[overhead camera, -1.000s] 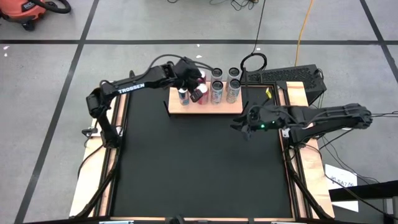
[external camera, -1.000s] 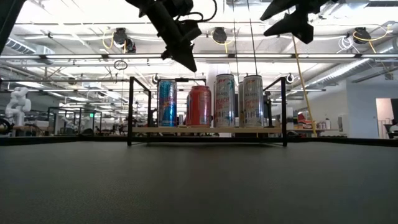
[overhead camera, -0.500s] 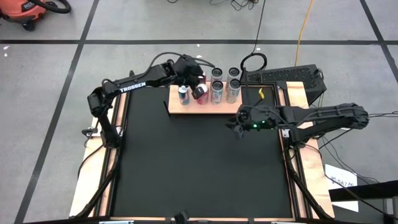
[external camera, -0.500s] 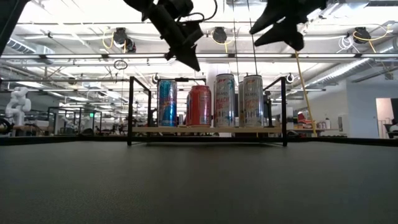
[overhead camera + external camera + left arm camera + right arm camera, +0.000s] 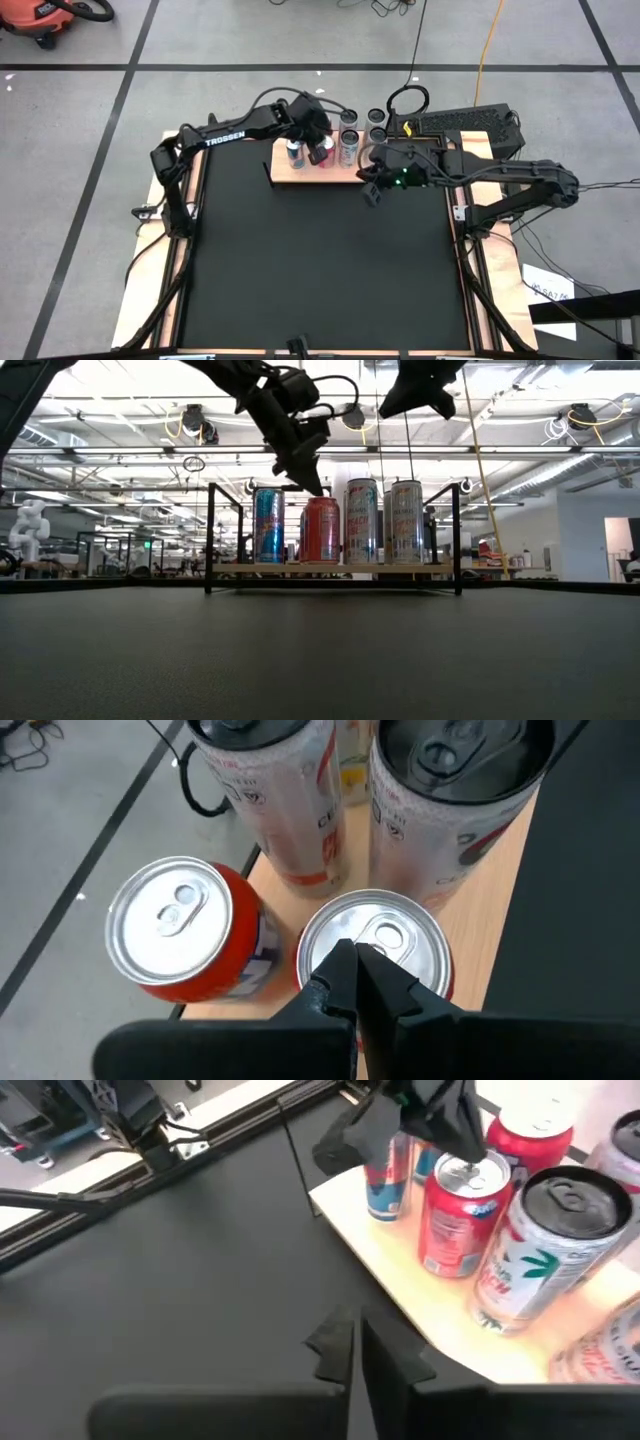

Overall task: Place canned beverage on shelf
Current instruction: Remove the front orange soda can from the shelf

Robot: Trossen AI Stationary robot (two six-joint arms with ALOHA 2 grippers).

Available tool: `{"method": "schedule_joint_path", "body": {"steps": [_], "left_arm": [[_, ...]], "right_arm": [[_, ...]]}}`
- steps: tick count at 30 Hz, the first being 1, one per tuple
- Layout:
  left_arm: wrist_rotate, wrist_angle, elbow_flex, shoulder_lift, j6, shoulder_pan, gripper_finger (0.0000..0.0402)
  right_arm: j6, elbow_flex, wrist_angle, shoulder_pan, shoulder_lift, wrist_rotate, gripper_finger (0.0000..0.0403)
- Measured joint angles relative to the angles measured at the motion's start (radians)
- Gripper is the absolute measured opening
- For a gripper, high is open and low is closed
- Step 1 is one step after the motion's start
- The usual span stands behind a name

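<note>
The shelf [image 5: 300, 176], a small wood board with black side brackets [image 5: 209, 535], stands at the black mat's far edge. On it stand a blue can [image 5: 268, 525], a red can [image 5: 322, 530], a second red can [image 5: 535, 1135] behind it and tall white cans [image 5: 385, 520]. My left gripper [image 5: 314, 486] is shut, its tip on the front red can's lid [image 5: 385, 935]. My right gripper [image 5: 369, 196] is shut and holds nothing. It hangs high above the mat, in front of the shelf's right end. My left gripper's shut fingertips [image 5: 352, 965] meet the front red can's silver lid [image 5: 468, 1177] near its rim. They come slanting down from the table's left and far side. The can stands upright on the shelf board.
The wide black mat [image 5: 320, 270] in front of the shelf is free room. Light-wood strips [image 5: 490, 290] edge the table. A black box [image 5: 465, 122] and cables [image 5: 408, 98] lie beyond the table's far right corner.
My left gripper has sunk a little toward the front red can, staying shut. My right gripper has shut its fingers, risen, and gone toward the table's left and far edge, closer to the shelf. The cans have kept still.
</note>
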Motion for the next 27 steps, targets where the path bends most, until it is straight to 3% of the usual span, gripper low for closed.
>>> {"method": "schedule_joint_path", "body": {"steps": [13,21,27], "left_arm": [[0.037,-0.076,0.003,0.001,-0.051,-0.011,0.0000],[0.087,-0.080,0.003,-0.002,-0.088,-0.035,0.0000],[0.091,-0.110,0.000,-0.043,-0.089,-0.046,0.0000]], "right_arm": [[-0.022,0.001,-0.039,-0.062,0.001,-0.060,0.0001],[-0.063,0.001,-0.039,-0.089,0.015,-0.155,0.0001],[-0.134,0.001,0.023,-0.093,0.067,-0.186,0.0002]]}}
